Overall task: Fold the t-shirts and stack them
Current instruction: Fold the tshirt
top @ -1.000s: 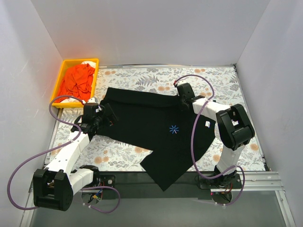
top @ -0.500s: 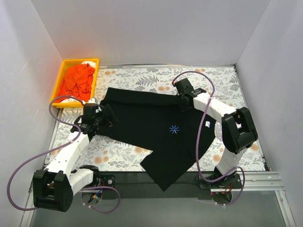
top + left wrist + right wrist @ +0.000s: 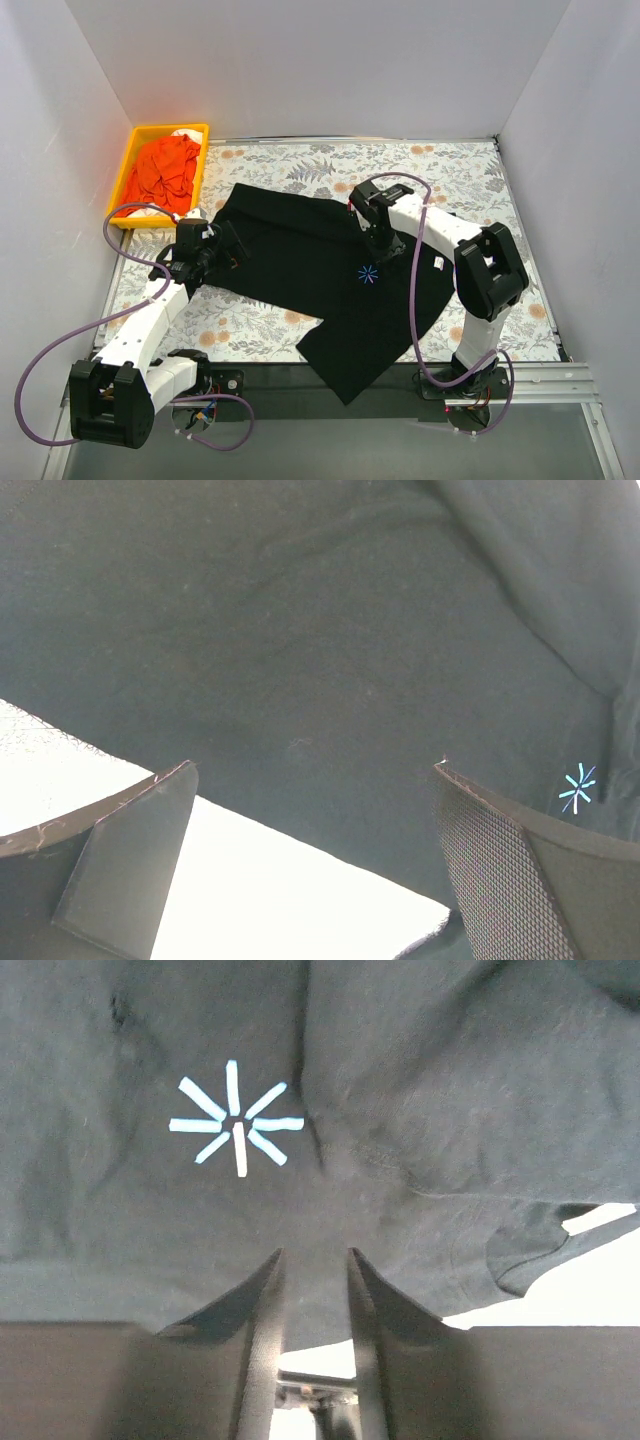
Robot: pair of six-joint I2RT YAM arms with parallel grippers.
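**Yellow tray** (image 3: 150, 130), holding crumpled orange cloth (image 3: 168, 168): beyond and to the left of the left gripper (image 3: 228, 250).

**Left gripper:** jaws set wide apart and gripping nothing, poised over the left edge of the black t-shirt (image 3: 300, 260). The shirt lies spread on the floral table cover (image 3: 460, 180) beneath both grippers.

**Right gripper** (image 3: 388, 248): jaws parted by a narrow gap with no cloth between them. The blue starburst print (image 3: 237, 1120) sits just ahead of its tips.

**White neck label** (image 3: 438, 262): to the right of that gripper, too small to read.
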